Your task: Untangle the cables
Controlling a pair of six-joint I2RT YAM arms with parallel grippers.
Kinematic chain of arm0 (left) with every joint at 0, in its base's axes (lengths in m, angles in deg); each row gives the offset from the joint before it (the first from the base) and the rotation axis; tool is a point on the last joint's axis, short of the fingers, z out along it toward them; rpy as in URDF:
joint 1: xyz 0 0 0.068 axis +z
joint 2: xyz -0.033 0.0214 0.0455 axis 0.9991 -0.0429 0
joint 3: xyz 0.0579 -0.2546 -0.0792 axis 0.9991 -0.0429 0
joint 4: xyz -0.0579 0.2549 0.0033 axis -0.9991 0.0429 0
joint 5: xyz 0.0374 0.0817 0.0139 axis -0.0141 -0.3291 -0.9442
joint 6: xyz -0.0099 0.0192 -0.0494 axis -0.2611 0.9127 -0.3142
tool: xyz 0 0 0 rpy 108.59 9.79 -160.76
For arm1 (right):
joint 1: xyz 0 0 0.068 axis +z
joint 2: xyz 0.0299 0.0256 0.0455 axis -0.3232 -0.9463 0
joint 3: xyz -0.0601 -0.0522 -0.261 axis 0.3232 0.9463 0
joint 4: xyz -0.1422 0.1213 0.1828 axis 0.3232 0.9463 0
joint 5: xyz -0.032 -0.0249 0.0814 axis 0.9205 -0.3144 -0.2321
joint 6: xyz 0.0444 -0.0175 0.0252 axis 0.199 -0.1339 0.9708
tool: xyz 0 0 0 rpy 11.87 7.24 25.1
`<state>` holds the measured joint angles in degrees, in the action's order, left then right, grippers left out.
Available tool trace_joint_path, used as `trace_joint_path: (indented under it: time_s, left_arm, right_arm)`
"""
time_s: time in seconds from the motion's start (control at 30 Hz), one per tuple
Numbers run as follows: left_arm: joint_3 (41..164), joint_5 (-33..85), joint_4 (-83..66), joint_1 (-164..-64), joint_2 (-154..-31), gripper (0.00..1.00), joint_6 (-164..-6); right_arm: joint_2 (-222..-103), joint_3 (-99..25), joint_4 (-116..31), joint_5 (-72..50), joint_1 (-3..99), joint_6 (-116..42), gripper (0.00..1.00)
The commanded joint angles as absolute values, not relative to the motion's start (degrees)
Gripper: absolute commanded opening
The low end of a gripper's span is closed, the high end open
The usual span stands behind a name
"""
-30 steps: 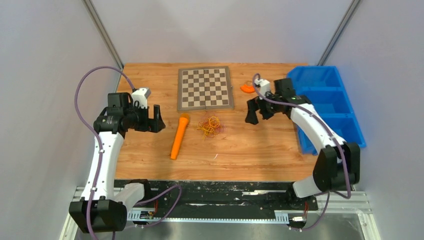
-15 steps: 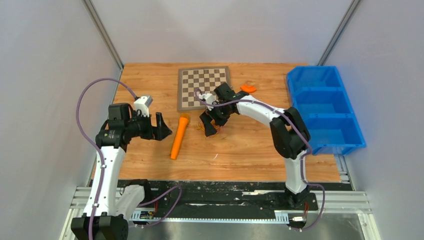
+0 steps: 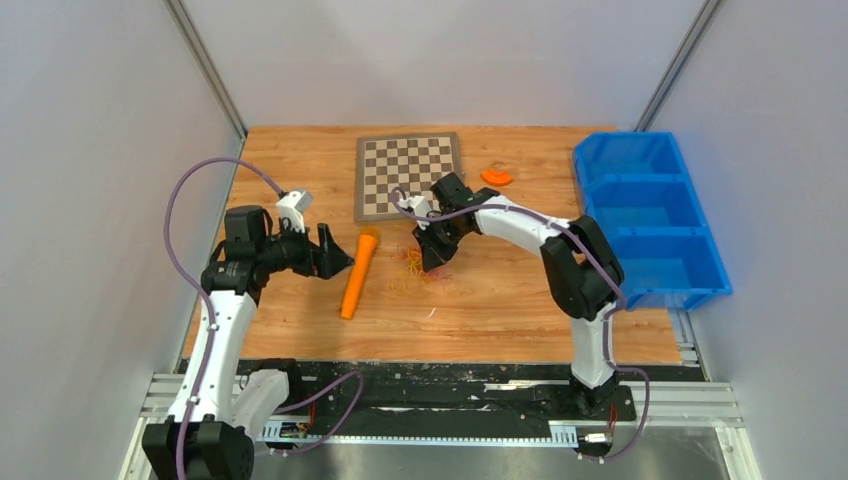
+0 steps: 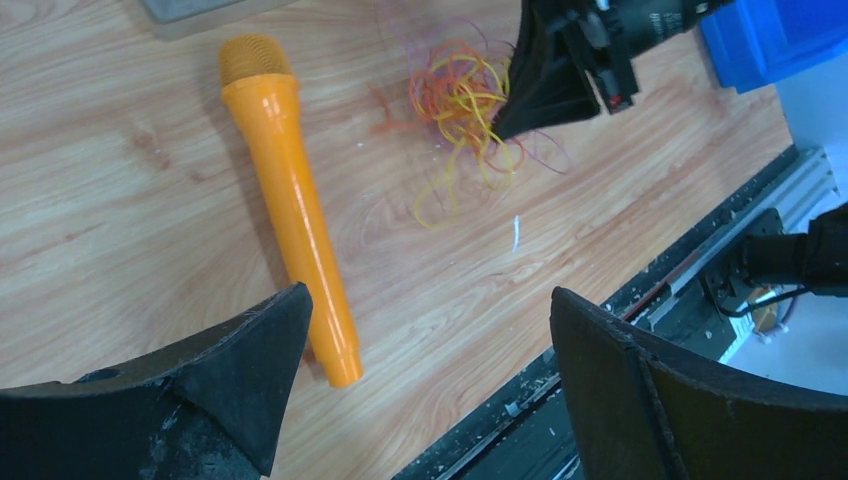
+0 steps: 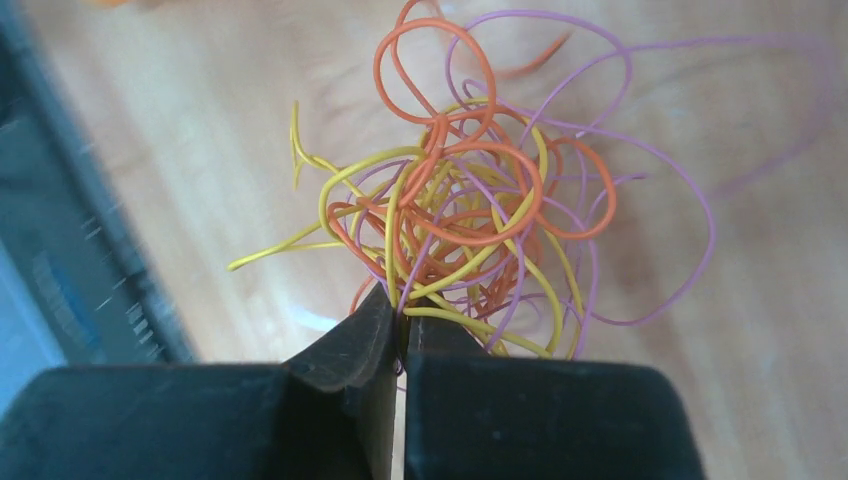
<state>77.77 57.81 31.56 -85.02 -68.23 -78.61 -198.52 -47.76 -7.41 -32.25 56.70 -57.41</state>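
Note:
The cables point(image 3: 412, 268) are a small loose tangle of thin yellow, orange and purple wires lying on the wooden table just below the chessboard. In the right wrist view the cables point(image 5: 470, 200) fan out from my right gripper point(image 5: 402, 310), whose jaws are pressed together on a few yellow and purple strands. From above, the right gripper point(image 3: 435, 262) points down at the tangle's right side. My left gripper point(image 3: 335, 258) hovers left of the orange stick, open and empty. Its wrist view shows the left gripper point(image 4: 430, 293) wide open with the orange stick right in front of it, with the cables point(image 4: 455, 95) farther off.
An orange marker-shaped stick point(image 3: 358, 275) lies between the left gripper and the tangle. A chessboard point(image 3: 410, 177) sits at the back centre with a small orange object point(image 3: 495, 177) to its right. Blue bins point(image 3: 650, 215) line the right edge.
The right arm swung from near the blue bins to the tangle and closed on strands. The left gripper edged rightward toward the orange stick, still open.

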Motion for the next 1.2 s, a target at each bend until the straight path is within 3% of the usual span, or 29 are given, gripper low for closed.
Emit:
trace_joint_path:
  time_s: [0.0, 0.3, 0.4, 0.47, 0.5, 0.53, 0.57, 0.63, 0.87, 0.97, 1.17]
  left_arm:
    - [76.96, 64.23, 21.39, -88.2, -70.43, 0.97, -78.98]
    - [78.25, 65.29, 8.64, -105.22, -78.02, 1.0, -81.9]
    - [79.32, 67.82, 5.78, -108.97, -81.44, 0.9, -84.79]
    - [79.79, 69.29, 5.42, -110.44, -82.8, 0.7, -86.21]
    - [79.68, 70.29, 5.02, -110.55, -83.21, 0.51, -86.86]
    - [79.69, 70.73, 5.16, -110.43, -83.25, 0.38, -87.12]
    - [79.7, 71.69, 6.1, -110.19, -82.62, 0.16, -86.79]
    - [79.57, 71.92, 8.11, -108.15, -80.25, 0.01, -85.61]
    - [78.38, 69.49, 18.85, -97.85, -72.44, 0.0, -79.8]
    - [77.5, 68.53, 21.25, -91.36, -70.45, 0.0, -78.63]
    - [78.04, 64.67, 23.67, -85.24, -69.23, 0.0, -75.85]
  right_arm:
    - [-185.18, -46.24, -1.54, -51.06, 56.82, -67.39, 0.0]
    - [-176.48, -43.68, 4.56, -61.05, 56.83, -74.36, 0.01]
    - [-175.04, -44.25, 4.45, -61.86, 56.83, -73.41, 0.04]
    - [-174.4, -44.88, 4.52, -60.68, 56.63, -72.41, 0.07]
    - [-174.06, -44.72, 4.56, -60.2, 56.28, -71.99, 0.09]
    - [-173.6, -44.34, 4.56, -59.84, 55.51, -71.65, 0.1]
    - [-173.13, -43.74, 4.75, -59.73, 54.4, -71.2, 0.11]
    - [-171.7, -42.02, 5.47, -59.67, 51.11, -70.61, 0.12]
    - [-165.19, -35.28, 8.33, -57.8, 35.82, -71.66, 0.08]
    - [-162.97, -34.35, 11.78, -56.21, 31.05, -74.76, 0.0]
    - [-159.72, -34.22, 15.84, -54.33, 24.59, -79.63, 0.0]
